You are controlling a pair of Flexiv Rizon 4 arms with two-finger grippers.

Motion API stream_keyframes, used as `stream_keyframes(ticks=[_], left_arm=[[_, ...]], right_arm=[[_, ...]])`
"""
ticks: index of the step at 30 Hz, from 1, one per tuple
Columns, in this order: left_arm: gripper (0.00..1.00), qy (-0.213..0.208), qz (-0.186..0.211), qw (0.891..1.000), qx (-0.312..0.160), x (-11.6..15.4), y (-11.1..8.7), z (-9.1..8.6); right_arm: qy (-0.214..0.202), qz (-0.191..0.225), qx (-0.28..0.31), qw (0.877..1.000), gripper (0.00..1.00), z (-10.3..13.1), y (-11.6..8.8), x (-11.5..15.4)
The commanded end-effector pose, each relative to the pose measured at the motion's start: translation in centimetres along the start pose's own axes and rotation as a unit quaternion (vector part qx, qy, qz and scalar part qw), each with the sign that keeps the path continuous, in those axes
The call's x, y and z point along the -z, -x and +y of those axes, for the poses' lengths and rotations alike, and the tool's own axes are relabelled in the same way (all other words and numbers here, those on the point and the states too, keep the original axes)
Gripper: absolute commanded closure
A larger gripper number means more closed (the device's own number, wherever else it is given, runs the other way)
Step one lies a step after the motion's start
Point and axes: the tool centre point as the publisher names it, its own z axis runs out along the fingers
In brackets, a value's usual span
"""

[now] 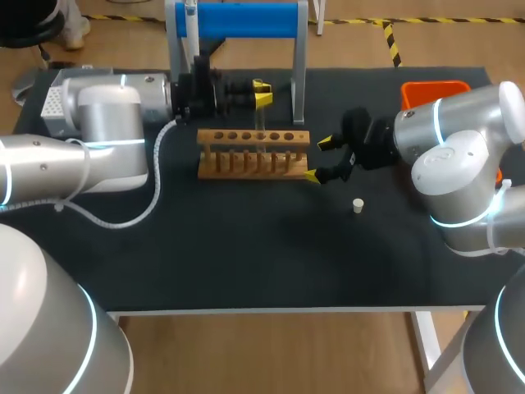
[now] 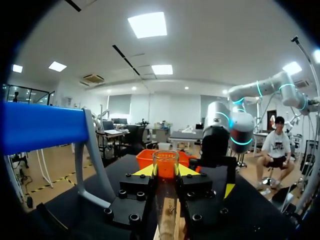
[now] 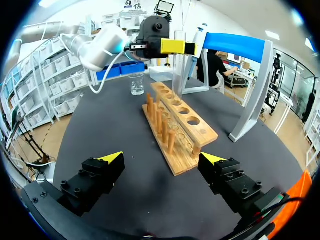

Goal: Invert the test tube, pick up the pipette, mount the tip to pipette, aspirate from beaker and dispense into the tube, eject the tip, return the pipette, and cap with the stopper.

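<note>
Left gripper (image 2: 166, 171) jaws are pinched on the tube (image 2: 166, 200), which is held upright, open end up, its lower end in a hole of the rack (image 1: 254, 152). Right gripper (image 3: 162, 158) jaws are spread wide with nothing gripped, and it's parked by the rack's right end. The stopper (image 1: 358, 205) is left lying on the table, near-right of the rack, close to the right gripper. The beaker (image 3: 137, 84) is seen past the rack's left end. The pipette (image 1: 190, 16) is hung on the blue stand (image 1: 238, 20) at the far side. An orange bin (image 1: 435, 89) is set far right.
</note>
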Motion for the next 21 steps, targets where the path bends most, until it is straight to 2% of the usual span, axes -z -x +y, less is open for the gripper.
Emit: stream_keyframes(ticks=[1, 21], left_arm=[[1.00, -0.002, 0.003, 1.000, 0.000, -0.07, 0.08, 0.38], [1.00, 0.003, 0.002, 1.000, -0.010, -0.04, 0.01, 1.13]], right_arm=[[0.000, 0.001, 0.000, 1.000, 0.00, -0.03, -0.01, 0.07], [0.000, 0.001, 0.000, 1.000, 0.00, -0.03, -0.01, 0.07]])
